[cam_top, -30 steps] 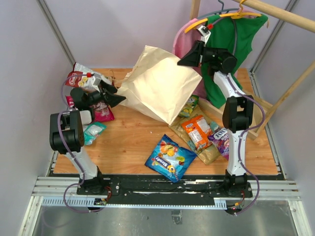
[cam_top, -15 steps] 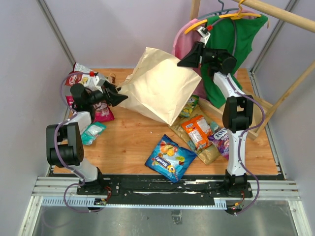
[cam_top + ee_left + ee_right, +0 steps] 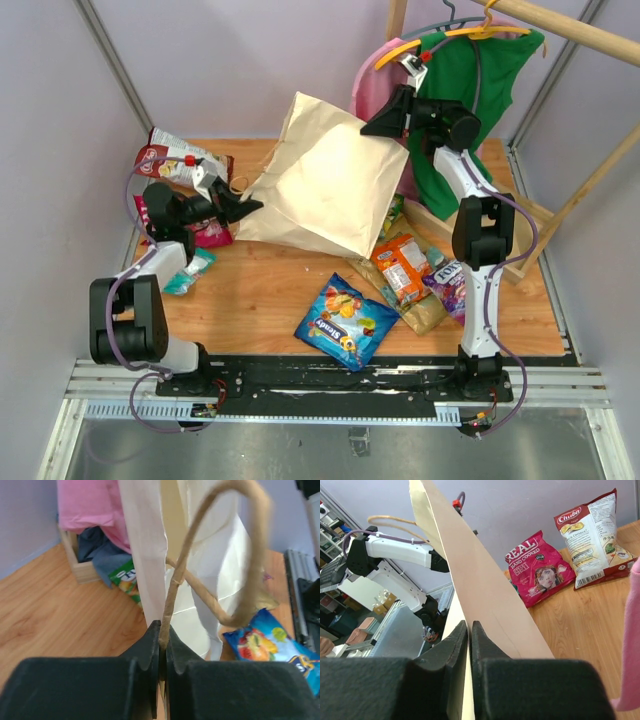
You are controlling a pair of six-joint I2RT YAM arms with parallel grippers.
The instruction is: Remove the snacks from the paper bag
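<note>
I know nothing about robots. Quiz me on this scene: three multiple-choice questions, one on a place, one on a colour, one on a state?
1. Where does the blue packet lie?
A) inside the paper bag
B) flat on the table, near the arm bases
C) on a shelf

2. What colour is the packet on top of the tan packet?
A) orange
B) black
C) grey

3. The left arm's jaws are:
A) wide open
B) shut on the blue packet
C) shut on the bag's loop handle

Answers: B, it lies in the open on the wood. A, the orange packet overlaps the tan one. C, the left wrist view shows the handle pinched between them.
</note>
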